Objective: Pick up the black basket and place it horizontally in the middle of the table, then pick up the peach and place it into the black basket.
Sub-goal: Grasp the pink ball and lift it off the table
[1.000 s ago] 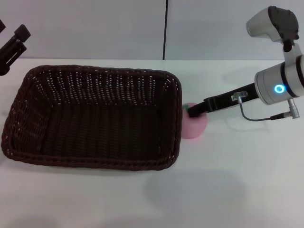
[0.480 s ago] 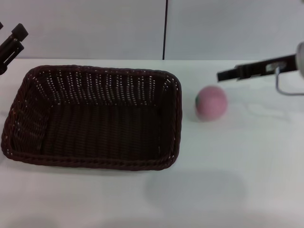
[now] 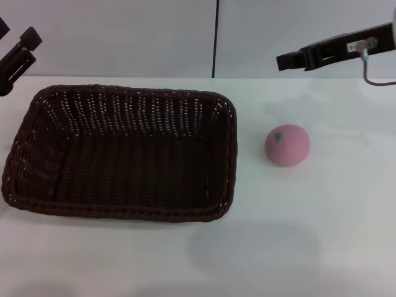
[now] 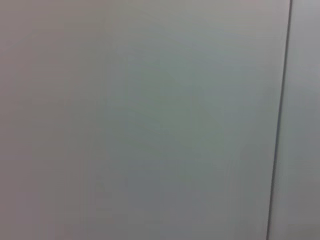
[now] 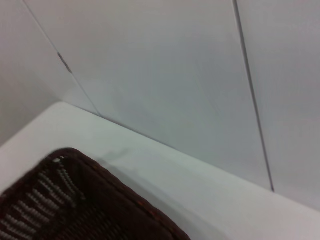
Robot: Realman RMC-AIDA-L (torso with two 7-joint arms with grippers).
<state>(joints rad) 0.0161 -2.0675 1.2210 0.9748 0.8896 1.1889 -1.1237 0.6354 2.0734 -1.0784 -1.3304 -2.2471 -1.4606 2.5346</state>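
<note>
The black basket (image 3: 124, 154) lies lengthwise on the white table (image 3: 322, 235), left of the middle, and it holds nothing. One corner of it shows in the right wrist view (image 5: 75, 205). The pink peach (image 3: 288, 145) sits on the table to the right of the basket, apart from it, green leaf mark facing up. My right gripper (image 3: 288, 60) hangs high above the table's far edge, up and behind the peach, not touching it. My left gripper (image 3: 15, 46) is parked at the far left above the basket's back corner, open and empty.
A pale wall with a dark vertical seam (image 3: 216, 37) stands behind the table. The left wrist view shows only this wall (image 4: 150, 120). Bare tabletop lies in front of the basket and around the peach.
My right gripper has left the peach, rising and drawing back to the upper right. The peach has moved right, away from the basket's side, and lies free on the table.
</note>
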